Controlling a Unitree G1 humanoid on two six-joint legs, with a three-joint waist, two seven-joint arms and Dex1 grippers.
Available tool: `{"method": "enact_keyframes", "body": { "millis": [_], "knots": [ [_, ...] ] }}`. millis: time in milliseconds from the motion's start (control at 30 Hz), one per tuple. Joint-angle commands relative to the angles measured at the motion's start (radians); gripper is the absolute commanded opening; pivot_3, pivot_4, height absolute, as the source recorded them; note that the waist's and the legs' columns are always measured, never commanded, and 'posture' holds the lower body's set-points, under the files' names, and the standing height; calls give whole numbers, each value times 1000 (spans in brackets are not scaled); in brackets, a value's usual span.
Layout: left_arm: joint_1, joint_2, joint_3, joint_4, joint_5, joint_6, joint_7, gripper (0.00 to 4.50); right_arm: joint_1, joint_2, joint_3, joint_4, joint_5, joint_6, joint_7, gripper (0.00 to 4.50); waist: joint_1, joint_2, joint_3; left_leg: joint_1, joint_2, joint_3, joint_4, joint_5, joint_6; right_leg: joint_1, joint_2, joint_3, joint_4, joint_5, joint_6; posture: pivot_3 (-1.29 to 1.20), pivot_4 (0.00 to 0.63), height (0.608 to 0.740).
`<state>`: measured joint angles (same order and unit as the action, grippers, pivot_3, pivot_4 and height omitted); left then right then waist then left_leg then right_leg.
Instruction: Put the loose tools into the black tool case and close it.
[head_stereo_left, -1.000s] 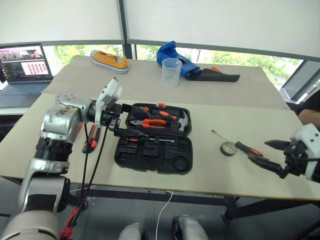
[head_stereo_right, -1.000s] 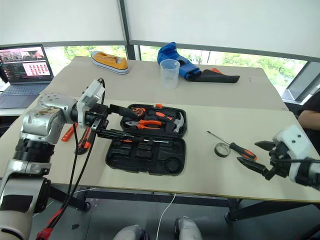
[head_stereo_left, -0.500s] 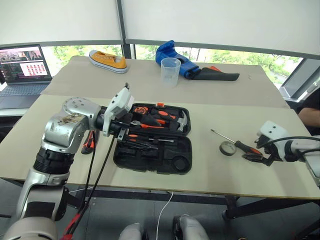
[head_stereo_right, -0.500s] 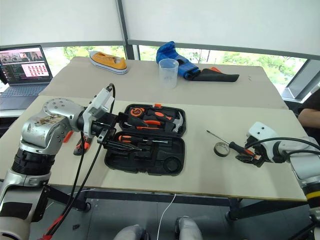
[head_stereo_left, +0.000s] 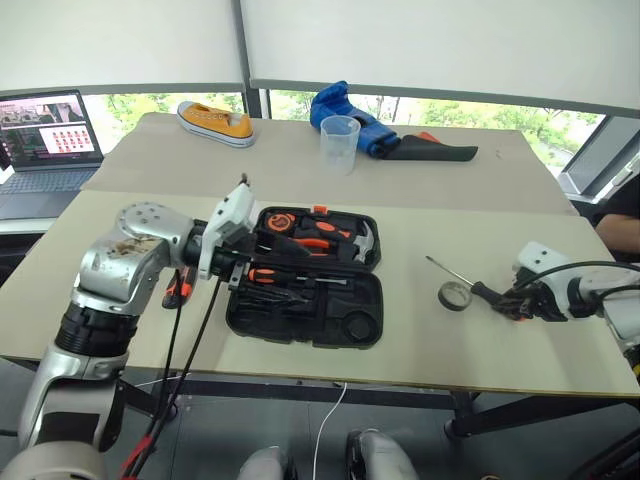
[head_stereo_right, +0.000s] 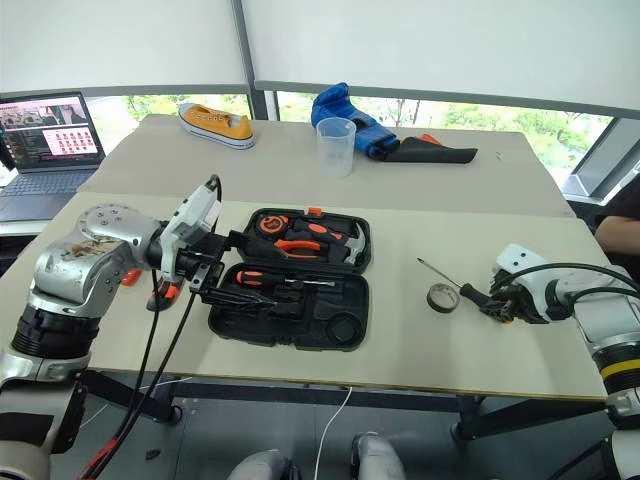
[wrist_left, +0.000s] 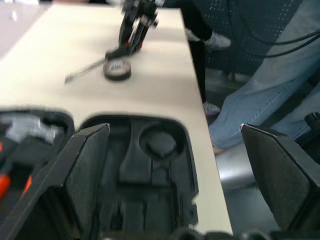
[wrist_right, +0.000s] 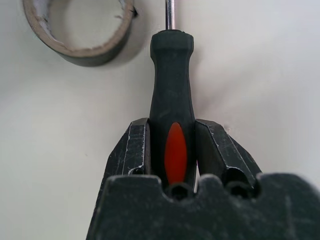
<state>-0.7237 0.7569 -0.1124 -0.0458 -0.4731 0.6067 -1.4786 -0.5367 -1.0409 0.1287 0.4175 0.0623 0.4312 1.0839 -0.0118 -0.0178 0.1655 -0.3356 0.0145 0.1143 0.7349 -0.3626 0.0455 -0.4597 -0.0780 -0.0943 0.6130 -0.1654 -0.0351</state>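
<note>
Black right gripper (wrist_right: 172, 145) jaws clamp one screwdriver (wrist_right: 171, 90); left gripper (wrist_left: 175, 185) jaws apart.

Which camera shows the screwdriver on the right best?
The right wrist view: the screwdriver handle sits close up between the right gripper fingers. The eye views show it small beside the tape; the left wrist view, blurred and far.

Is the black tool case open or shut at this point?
Open. The black tool case lies flat on the table with both halves spread; tools sit in the far half and moulded slots show in the near half.
</note>
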Motion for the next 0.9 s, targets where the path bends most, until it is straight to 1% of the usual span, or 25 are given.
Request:
{"method": "enact_keyframes", "body": {
  "millis": [33, 100, 167, 233, 333, 433, 500, 567, 633, 733, 800, 900],
  "knots": [
    [38, 58, 19, 0, -3, -49, -53, 4500, -6, -48, -129, -165, 112, -73, 102, 972, -2, 3, 2, 0, 0, 0, 0, 0, 0, 0, 0, 0, 0, 0, 0, 0, 150, 724],
    [55, 73, 21, -8, -16, -41, -61, 4500, 1, -60, -141, -257, 142, -62, 150, 972, -5, 5, 3, 0, 0, 0, 0, 0, 0, 0, 0, 1, 0, 0, 0, 0, 150, 724],
    [61, 82, 33, -9, -25, -25, -46, 4500, -16, -57, -116, -342, 155, -4, 166, 972, -5, 5, 3, 1, 1, 0, 0, 1, -1, 0, 1, 1, 0, 0, 0, 0, 150, 724],
    [67, 112, 62, 0, -36, -8, -44, 4500, -91, -13, -40, -429, 163, 73, 190, 972, -4, 5, 3, 1, 1, 0, 0, 1, -2, 0, 1, 0, 1, 0, 0, 0, 150, 724],
    [86, 167, 107, 1, -53, 6, -47, 4500, -217, 79, 74, -475, 153, 150, 225, 972, -17, 5, 4, 1, 2, 1, 0, 1, -3, -1, 1, 2, 1, -2, 2, 0, 150, 724],
    [139, 218, 147, -6, -60, 2, -44, 4500, -315, 201, 168, -446, 129, 192, 215, 972, -16, 5, 4, 2, 1, 0, 0, 2, -4, -1, 1, 2, 3, -2, 2, 0, 150, 724],
    [175, 241, 170, -33, -71, 19, -32, 4500, -362, 292, 221, -408, 108, 217, 181, 972, -11, 5, 4, 1, 1, 0, -1, 2, -4, -2, 1, 1, 5, -1, -2, 0, 150, 724],
    [195, 252, 182, -51, -84, 42, -19, 4500, -386, 351, 265, -374, 80, 207, 171, 972, -3, 5, 4, -1, 1, 0, 0, 2, -4, -5, 0, 1, 12, 0, -5, 0, 150, 724],
    [223, 257, 185, -46, -67, 14, -10, 4500, -400, 393, 295, -354, 60, 199, 163, 972, 7, 5, 4, -3, 0, 0, 0, 2, -4, -7, 0, -2, 13, 0, -5, 0, 150, 724],
    [235, 256, 176, -38, -45, -30, -2, 4500, -400, 423, 313, -320, 38, 174, 152, 972, 11, 5, 4, -7, 0, 0, 0, 2, -4, -8, -1, -4, 12, 0, -5, 0, 150, 724],
    [208, 239, 168, -39, -53, -17, 14, 4500, -390, 417, 325, -290, 8, 124, 150, 972, 10, 5, 4, -12, -1, 0, 1, 2, -4, -11, -1, -6, 11, 0, -5, 0, 150, 724],
    [155, 207, 136, -10, -41, -35, 11, 4500, -381, 394, 339, -230, -54, 31, 138, 972, 10, 5, 4, -15, -1, 1, 2, 2, -4, -12, -1, -10, 11, 0, -5, 0, 150, 724]
  ]
}}
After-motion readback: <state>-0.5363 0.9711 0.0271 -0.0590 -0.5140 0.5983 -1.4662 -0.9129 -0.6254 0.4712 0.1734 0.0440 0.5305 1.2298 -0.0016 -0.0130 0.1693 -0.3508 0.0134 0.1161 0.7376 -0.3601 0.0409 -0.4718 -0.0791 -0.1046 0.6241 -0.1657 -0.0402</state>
